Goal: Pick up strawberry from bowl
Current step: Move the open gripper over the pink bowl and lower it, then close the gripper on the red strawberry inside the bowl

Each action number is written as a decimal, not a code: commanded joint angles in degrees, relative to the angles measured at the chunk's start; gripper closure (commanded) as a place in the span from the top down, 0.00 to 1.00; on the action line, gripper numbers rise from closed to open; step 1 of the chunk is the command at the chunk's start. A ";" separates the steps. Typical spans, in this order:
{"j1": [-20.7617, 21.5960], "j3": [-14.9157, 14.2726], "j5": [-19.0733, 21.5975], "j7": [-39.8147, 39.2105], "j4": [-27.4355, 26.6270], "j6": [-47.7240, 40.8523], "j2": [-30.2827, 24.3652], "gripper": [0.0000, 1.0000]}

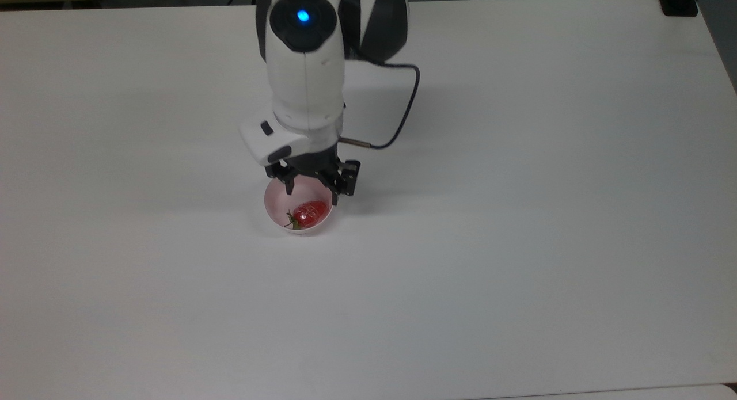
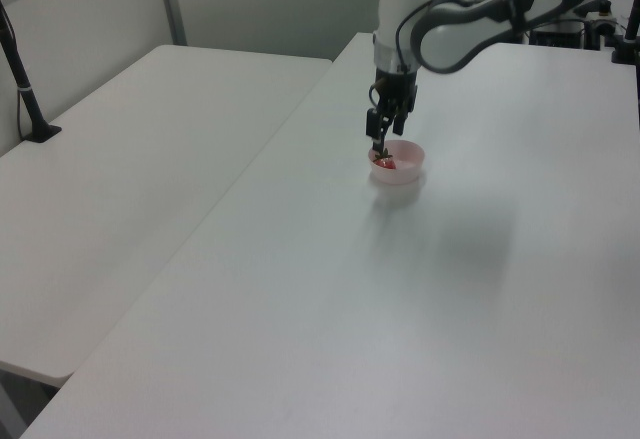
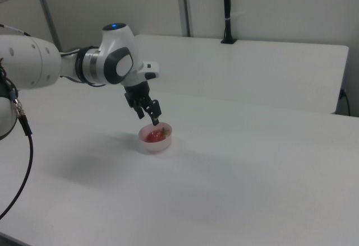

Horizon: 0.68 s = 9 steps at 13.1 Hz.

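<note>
A broad, smooth white rectangular table (image 1: 518, 244) is filling the foreground, its surface bare apart from one dish. A small round pale pink plastic bowl (image 1: 275, 214) is sitting on it, a little toward the top view's left of centre. Inside the bowl, a small glossy red strawberry (image 1: 310, 213) with a green leafy stem is lying on its side against the wall nearest the camera in the top view, its stem pointing toward the top view's left.

Just above the bowl's far rim, the black two-finger gripper (image 1: 311, 193) is hanging with its fingers spread apart, one fingertip (image 1: 288, 188) over the bowl's inside and the other at the rim on the top view's right. The fingers are not touching the strawberry. In the right view the gripper (image 3: 152, 116) is tilting down over the bowl (image 3: 155, 142).

The white Franka arm (image 1: 305, 72) is reaching in from the far edge, a blue light glowing on its upper joint, a thin black cable (image 1: 403, 112) looping beside it.

Farther off, in the left view, a second white table (image 2: 130, 209) is adjoining the first, with a black pole (image 2: 22, 84) standing on it before a pale wall.
</note>
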 commanded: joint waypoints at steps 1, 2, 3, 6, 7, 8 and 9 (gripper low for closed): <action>0.33 -0.58 -1.36 2.12 0.22 3.01 2.08 0.64; 0.24 -0.76 -1.28 2.12 0.22 3.63 2.52 0.63; 0.06 -0.85 -1.19 2.12 0.13 4.41 2.87 0.61; -0.99 -0.94 -0.57 2.12 0.04 5.65 3.40 0.58; -0.99 -0.94 -0.57 2.04 0.04 5.74 3.58 0.57; -0.99 -0.94 -0.66 1.86 0.04 5.74 4.10 0.57; -0.99 -0.94 -0.83 1.69 -0.48 5.74 4.45 0.57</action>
